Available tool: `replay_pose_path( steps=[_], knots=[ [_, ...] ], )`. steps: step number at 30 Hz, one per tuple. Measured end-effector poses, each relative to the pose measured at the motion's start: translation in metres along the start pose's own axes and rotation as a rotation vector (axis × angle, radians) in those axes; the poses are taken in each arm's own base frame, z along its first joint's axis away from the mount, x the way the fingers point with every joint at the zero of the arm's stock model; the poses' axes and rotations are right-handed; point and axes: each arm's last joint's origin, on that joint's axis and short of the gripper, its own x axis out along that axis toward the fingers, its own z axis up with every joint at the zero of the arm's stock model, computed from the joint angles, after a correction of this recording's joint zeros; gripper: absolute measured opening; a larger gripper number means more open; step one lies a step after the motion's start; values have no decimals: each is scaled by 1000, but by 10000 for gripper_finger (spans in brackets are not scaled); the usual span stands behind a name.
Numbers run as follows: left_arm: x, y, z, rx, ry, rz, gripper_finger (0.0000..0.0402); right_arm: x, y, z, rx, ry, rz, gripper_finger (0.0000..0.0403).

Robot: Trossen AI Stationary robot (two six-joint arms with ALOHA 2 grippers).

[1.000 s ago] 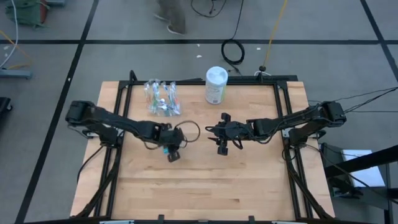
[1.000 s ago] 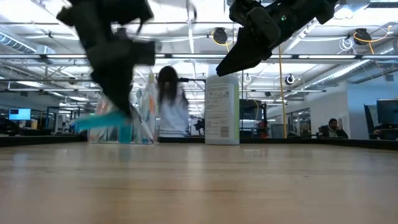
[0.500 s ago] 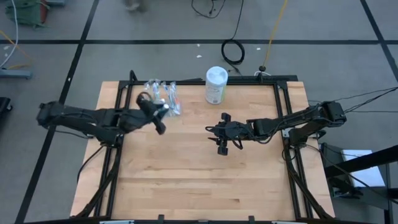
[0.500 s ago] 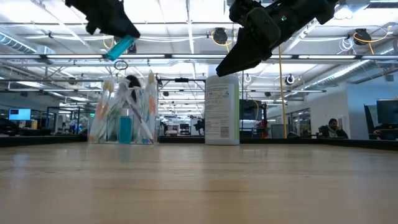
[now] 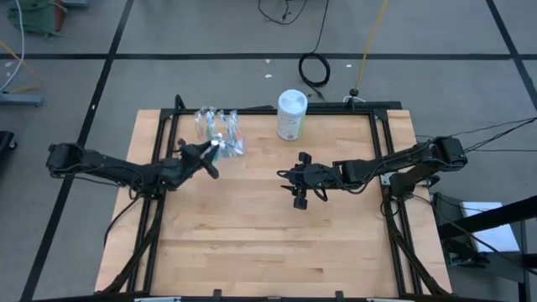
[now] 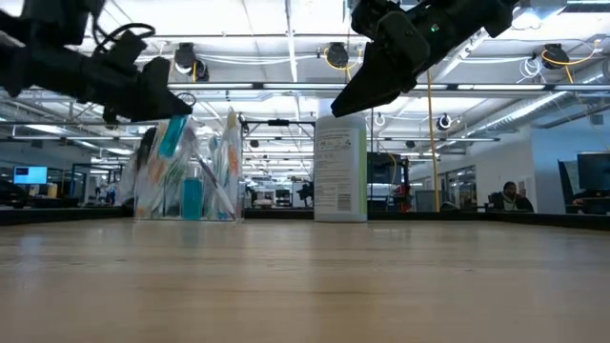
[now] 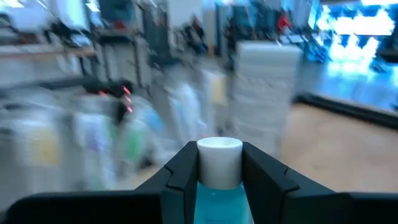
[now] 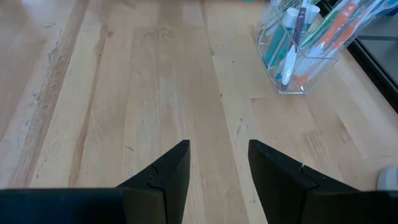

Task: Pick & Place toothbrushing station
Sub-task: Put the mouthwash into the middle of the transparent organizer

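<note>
The left gripper (image 7: 219, 180) is clamped on a teal tube (image 7: 219, 186) with a white cap, and in the high view it hangs at the near edge of the clear cup (image 5: 220, 132), which stands toward the table's (image 5: 268, 252) far left corner. That cup already bristles with toothbrushes (image 8: 323, 31) and holds at least one more teal tube, so the step in hand looks like dropping this tube in among them. Going from big to small: the table is bare wood around the cup, so there is room to come in from the open side; the white canister (image 5: 291, 115) stands just right of the cup and should be kept clear of the arm's swing. The cup is light and crowded, so a sideways knock could tip or slide it; better to bring the tube over the rim from above, find a gap between the brush handles, and lower it upright before letting go. The low view shows the tube near rim height and tilted, so it probably needs to be straightened first. Release only once the tube's base is inside the wall, then lift straight up. The right gripper (image 8: 217, 165) waits with fingers apart over the table's middle, holding nothing, well away from the cup.
</note>
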Motion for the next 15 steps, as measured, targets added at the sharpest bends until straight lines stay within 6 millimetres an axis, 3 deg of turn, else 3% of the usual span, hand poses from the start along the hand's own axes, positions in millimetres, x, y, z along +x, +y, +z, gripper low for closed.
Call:
replay_pose_path(
  steps=[7, 15],
  knots=[
    [-1, 15, -12, 76, -55, 7, 101, 0, 0, 1, 2, -7, 0, 157],
    [10, 28, -5, 92, -110, 22, 102, 0, 0, 1, 2, -7, 0, 157]
  ],
)
